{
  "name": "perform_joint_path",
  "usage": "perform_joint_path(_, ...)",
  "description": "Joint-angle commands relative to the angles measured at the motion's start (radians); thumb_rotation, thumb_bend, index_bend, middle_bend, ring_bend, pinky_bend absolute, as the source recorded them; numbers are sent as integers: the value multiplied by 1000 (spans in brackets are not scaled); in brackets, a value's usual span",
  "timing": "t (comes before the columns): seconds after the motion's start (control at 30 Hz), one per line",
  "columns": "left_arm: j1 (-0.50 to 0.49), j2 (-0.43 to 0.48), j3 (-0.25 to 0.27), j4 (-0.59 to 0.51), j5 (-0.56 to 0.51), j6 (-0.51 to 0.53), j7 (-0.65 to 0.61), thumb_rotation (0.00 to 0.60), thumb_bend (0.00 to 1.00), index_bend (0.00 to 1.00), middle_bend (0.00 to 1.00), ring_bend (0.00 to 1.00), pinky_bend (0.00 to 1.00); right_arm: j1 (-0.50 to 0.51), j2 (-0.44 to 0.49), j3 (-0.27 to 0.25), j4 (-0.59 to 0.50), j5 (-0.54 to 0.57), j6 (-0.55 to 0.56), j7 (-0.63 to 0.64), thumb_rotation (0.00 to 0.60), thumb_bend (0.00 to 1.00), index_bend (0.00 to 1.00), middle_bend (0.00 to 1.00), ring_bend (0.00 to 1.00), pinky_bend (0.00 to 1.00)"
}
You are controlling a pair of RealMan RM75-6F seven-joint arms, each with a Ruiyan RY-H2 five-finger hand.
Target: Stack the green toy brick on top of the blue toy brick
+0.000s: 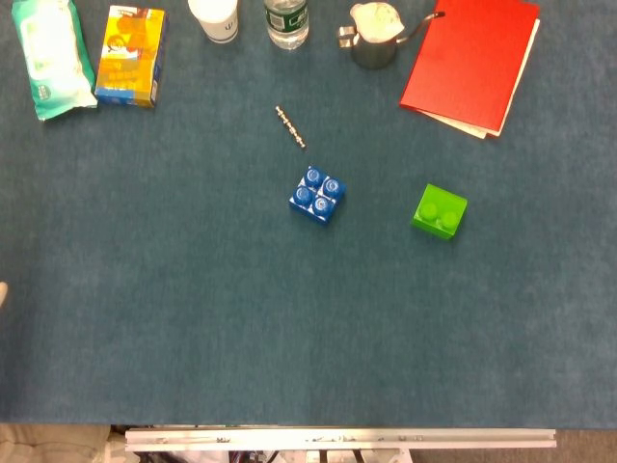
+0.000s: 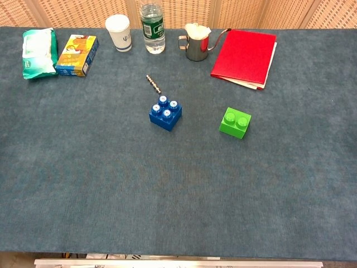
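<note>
The blue toy brick stands studs-up near the middle of the blue cloth, turned at an angle. To its right, well apart from it, lies the green toy brick, also studs-up. Nothing touches either brick. Neither view shows a hand that I can make out. A tiny pale sliver sits at the left edge of the head view, too small to identify.
Along the far edge stand a wipes pack, an orange box, a paper cup, a water bottle, a metal pitcher and a red folder. A small beaded chain lies just behind the blue brick.
</note>
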Motion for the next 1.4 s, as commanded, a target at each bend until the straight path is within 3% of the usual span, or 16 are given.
perform_joint_path(0.03,1,0,1,-1,-1,0,2,600,206,0,3,18,0,16,2,5,-12,14,-28,-17,600,129,412,408,317,371)
perform_joint_path(0.53,10,0,2,5,-1,12,-5,600,206,0,3,18,0,148,-75,33,-40,89,-231,-113,600,118,412,408,317,375)
perform_joint_path(1.17,14,-3,3,12,-6,10,-6,600,206,0,3,18,0,312,-257,78,26,291,-428,-237,600,42,412,409,317,375)
perform_joint_path(1.4,13,-4,4,17,-7,6,-7,600,206,0,3,18,0,364,-318,75,39,372,-479,-300,600,41,366,390,310,375)
